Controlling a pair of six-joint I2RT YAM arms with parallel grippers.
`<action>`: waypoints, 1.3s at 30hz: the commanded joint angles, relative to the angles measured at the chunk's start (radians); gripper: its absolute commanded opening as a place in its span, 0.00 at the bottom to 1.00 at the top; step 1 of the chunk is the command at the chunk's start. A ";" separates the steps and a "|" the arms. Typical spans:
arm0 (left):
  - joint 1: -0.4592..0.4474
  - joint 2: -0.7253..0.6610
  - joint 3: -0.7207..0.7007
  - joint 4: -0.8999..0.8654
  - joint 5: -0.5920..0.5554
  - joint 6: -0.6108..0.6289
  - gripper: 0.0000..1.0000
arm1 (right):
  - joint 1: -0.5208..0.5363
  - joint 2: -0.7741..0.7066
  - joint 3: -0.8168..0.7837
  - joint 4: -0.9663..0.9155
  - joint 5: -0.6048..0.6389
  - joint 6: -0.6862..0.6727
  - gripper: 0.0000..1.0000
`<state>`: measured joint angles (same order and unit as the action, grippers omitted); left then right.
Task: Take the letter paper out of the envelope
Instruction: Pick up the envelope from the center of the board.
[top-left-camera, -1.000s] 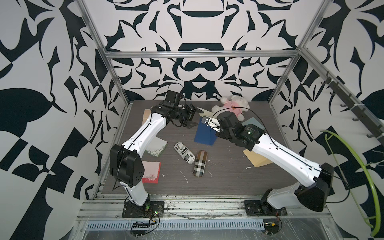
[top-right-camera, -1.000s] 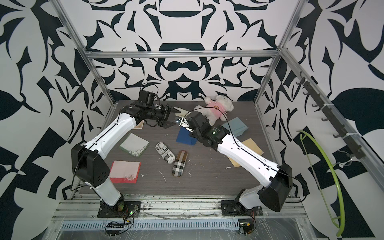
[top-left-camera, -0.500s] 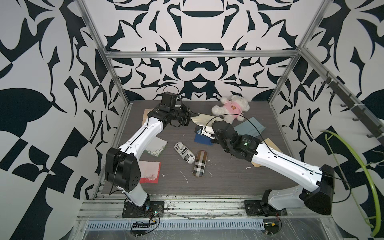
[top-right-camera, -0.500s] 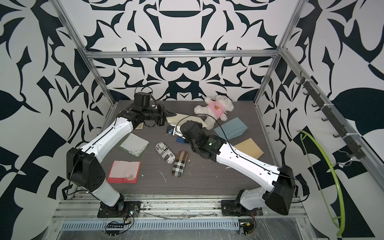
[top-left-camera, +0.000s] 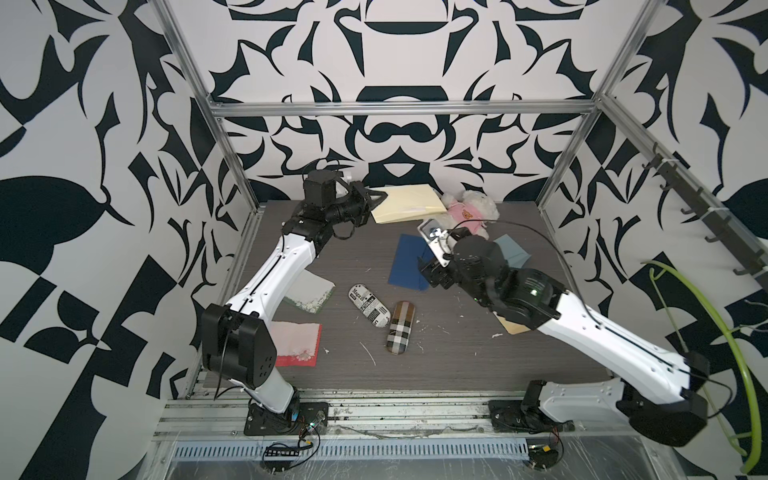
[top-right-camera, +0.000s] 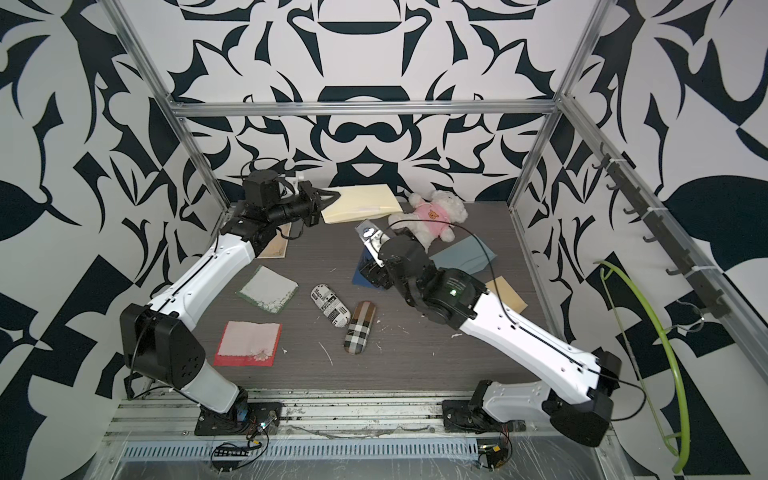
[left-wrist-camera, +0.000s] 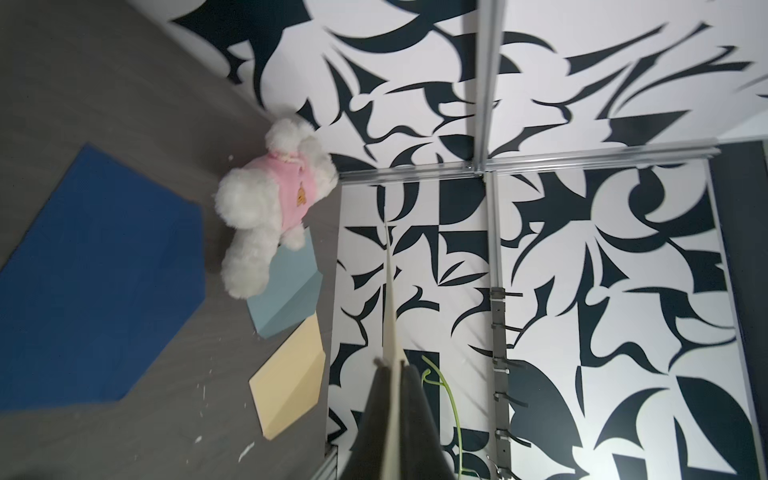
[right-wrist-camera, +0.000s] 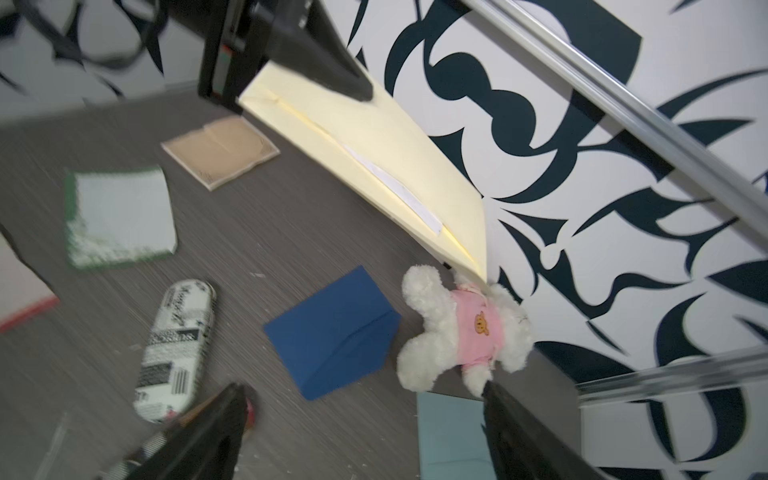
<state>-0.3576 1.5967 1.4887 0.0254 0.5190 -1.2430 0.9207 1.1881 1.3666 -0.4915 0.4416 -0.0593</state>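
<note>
We are pinching one corner of the pale yellow envelope (top-left-camera: 405, 203) with our left gripper (top-left-camera: 371, 199), jaws clamped flat on it. We are holding it lifted off the far end of the table (top-left-camera: 457, 374), beside the teddy bear (top-left-camera: 467, 212). The letter paper (right-wrist-camera: 395, 187) is sitting inside it, showing as a white strip along the opening in the right wrist view. Our right gripper (right-wrist-camera: 363, 388) is hanging spread wide and empty near the dark blue envelope (top-left-camera: 409, 259).

Lighting bright, even, diffuse from overhead; shadows soft. Both top views sharp. Right wrist view motion-blurred (table (right-wrist-camera: 291, 232) grain streaked, right gripper (right-wrist-camera: 363, 388) smeared). Left wrist view slightly soft.
</note>
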 joint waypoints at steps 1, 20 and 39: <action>-0.001 -0.040 -0.023 0.200 -0.003 0.123 0.00 | -0.075 -0.101 -0.015 0.150 -0.178 0.481 0.98; -0.005 -0.020 -0.060 0.437 0.062 0.076 0.00 | -0.426 0.098 -0.181 0.862 -0.705 1.511 0.83; -0.018 -0.020 -0.066 0.412 0.058 0.077 0.00 | -0.426 0.222 -0.106 0.880 -0.754 1.517 0.05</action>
<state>-0.3702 1.5791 1.4284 0.4179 0.5659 -1.1679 0.4969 1.4242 1.2034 0.3744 -0.2993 1.4822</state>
